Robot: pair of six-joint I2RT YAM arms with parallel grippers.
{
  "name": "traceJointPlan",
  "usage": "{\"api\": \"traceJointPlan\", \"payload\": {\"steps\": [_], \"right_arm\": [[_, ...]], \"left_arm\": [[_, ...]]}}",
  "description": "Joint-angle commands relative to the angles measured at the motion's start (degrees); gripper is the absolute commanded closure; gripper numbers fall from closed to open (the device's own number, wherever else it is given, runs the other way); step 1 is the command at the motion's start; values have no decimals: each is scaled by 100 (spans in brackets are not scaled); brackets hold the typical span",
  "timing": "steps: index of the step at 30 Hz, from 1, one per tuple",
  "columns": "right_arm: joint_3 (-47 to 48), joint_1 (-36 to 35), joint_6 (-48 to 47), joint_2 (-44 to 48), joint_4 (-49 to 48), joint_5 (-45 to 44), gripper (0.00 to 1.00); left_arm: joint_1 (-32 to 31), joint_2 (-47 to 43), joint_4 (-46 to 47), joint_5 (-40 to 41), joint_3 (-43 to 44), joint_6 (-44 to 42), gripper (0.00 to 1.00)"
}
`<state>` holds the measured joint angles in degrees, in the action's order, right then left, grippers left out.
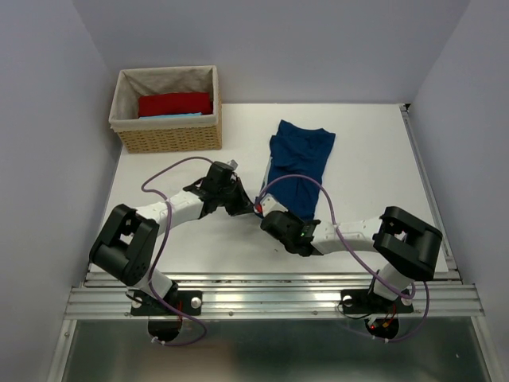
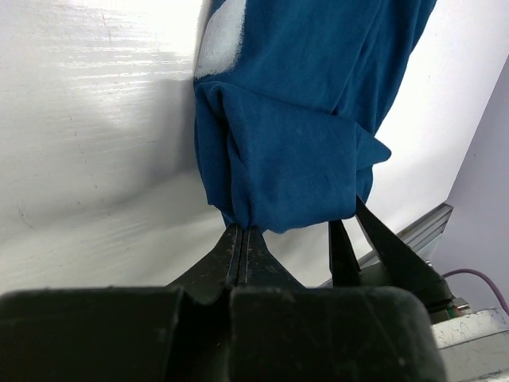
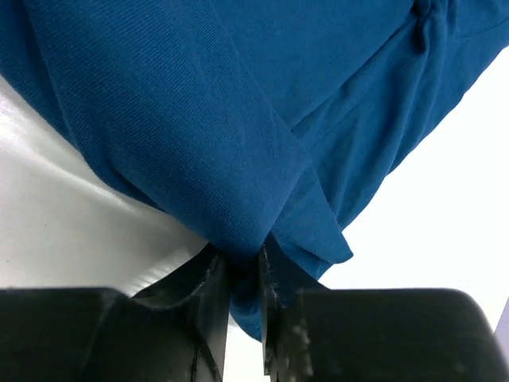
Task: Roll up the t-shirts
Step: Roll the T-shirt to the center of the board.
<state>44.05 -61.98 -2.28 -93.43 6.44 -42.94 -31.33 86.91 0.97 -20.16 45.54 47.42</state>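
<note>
A glossy white bench, boxed in by pale grey walls with a metal rail along its near edge, carries a wicker basket in the far left corner. The navy t-shirt lies rumpled near the middle. The left end effector is closed on the shirt's near edge, and the right end effector, just beside it, pinches a fold of the same edge.

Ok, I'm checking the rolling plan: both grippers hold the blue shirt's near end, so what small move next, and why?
Probably lift that end slightly and turn it over toward the far end, starting the roll. The left gripper and right gripper are shut on the blue t-shirt, which lies folded narrow and not yet rolled on the table.
</note>
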Motion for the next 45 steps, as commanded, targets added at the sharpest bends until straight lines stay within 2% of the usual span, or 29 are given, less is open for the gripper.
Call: {"api": "traceJointPlan", "payload": {"steps": [1,2,3,6,7,8,12,13,18,21,24,27,30,32,36,39,40,42,43,44,45], "right_arm": [[7,-34,-9,97,-407,-57,87],[24,-34,26,97,-389,-5,90],[51,-34,113,105,-354,74,90],[68,-34,211,158,-336,198,90],[68,-34,385,202,-327,233,89],[68,-34,421,211,-327,251,89],[165,-34,624,185,-204,321,88],[191,-34,711,176,-196,356,88],[253,-34,905,106,-187,479,88],[288,-34,984,62,-195,532,88],[306,-34,1019,61,-213,558,88],[314,-34,1046,61,-222,585,88],[297,-34,1063,96,-222,628,88],[297,-34,1063,105,-222,637,88],[314,-34,1063,105,-187,638,88],[323,-34,1072,105,-169,629,87],[323,-34,1072,105,-143,620,86],[341,-34,1063,114,-108,602,77],[350,-34,1063,166,-90,602,55],[324,-34,1055,210,-90,611,45],[315,-34,1020,263,-81,611,38]], "left_arm": [[101,-87,219,-84,60,-154,93],[110,-87,228,-110,52,-145,86],[110,-130,228,-128,34,-136,67],[118,-271,219,-128,-89,-23,28],[119,-419,184,-111,-176,30,6],[110,-499,167,-85,-229,100,2],[127,-851,166,-75,-589,750,1],[119,-973,332,-128,-790,1143,1],[110,-1229,913,-111,-1240,2060,1],[110,-1116,1080,-137,-1345,2385,1],[110,-879,1745,-155,-1626,2762,1],[110,-633,2238,-233,-1733,2948,1],[101,-220,2302,-147,-1619,2896,1],[101,-70,2460,-120,-1601,2931,4],[110,255,2767,-41,-1496,3001,16],[110,431,2838,-49,-1373,3019,34],[101,510,2864,-58,-1346,3010,51],[101,563,2865,-128,-1276,2993,72],[101,590,2856,-146,-1267,2975,93],[110,607,2856,-189,-1267,2966,100],[118,616,2856,-225,-1275,2957,100]]}}
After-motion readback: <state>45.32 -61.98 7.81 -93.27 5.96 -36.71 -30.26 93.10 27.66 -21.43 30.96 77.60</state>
